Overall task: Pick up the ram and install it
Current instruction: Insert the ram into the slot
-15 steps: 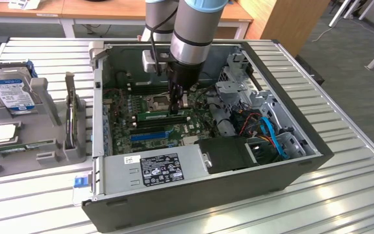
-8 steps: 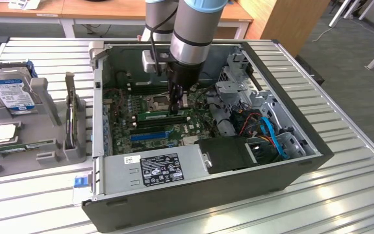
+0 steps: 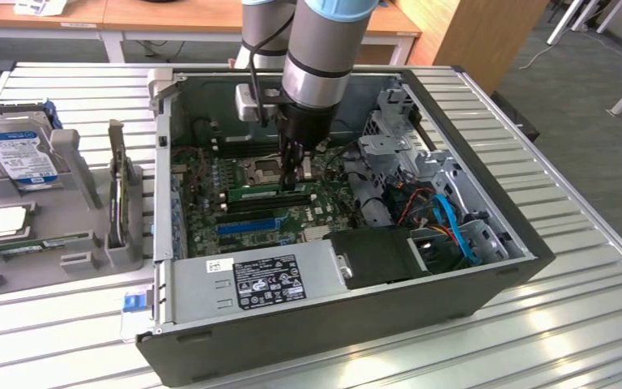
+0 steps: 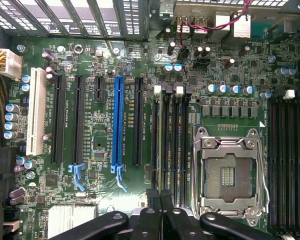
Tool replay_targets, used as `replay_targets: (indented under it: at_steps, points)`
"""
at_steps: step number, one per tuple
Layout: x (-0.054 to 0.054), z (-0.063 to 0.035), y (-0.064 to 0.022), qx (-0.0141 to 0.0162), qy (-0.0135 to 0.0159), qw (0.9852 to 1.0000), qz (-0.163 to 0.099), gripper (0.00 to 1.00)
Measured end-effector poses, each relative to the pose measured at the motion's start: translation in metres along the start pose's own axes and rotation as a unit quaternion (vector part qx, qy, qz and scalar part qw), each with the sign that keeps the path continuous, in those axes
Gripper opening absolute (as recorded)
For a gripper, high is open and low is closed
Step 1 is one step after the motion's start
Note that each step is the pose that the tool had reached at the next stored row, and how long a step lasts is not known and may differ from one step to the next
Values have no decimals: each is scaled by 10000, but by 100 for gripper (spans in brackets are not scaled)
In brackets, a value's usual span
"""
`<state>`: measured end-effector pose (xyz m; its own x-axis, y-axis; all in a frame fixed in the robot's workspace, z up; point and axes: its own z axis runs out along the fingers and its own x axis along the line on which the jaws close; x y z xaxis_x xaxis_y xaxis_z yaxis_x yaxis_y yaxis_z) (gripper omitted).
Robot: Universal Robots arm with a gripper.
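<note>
At the centre of the exterior view, the jaws of the gripper are nearly closed, directly over the ram in a motherboard slot. Whether they grip it is unclear.

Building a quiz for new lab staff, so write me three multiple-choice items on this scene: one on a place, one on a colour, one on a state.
1. Where does the hard drive stand?
A. in a drawer
B. in the grey holder outside the computer case, at the exterior view's left
C. on a chair

2. One expansion slot on the motherboard is neither black nor white. What colour is it?
A. red
B. yellow
C. blue

3. What state is the processor socket in?
A. empty, contacts bare
B. holding a chip
C. covered by a fan

Answers:
1 B: the blue-labelled drive stands upright in the holder beside the case.
2 C: the slot is plainly blue among the black ones.
3 A: the metal frame surrounds bare contacts.
</note>
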<state>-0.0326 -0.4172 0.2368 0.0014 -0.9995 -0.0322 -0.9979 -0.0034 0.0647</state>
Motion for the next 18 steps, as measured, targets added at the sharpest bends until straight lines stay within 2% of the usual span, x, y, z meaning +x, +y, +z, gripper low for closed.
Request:
replay_targets:
  at_steps: [6,18]
  points:
    - [1,35,-2,1,-15,10000,-1,12]
    - [18,41,-1,1,-17,10000,-1,12]
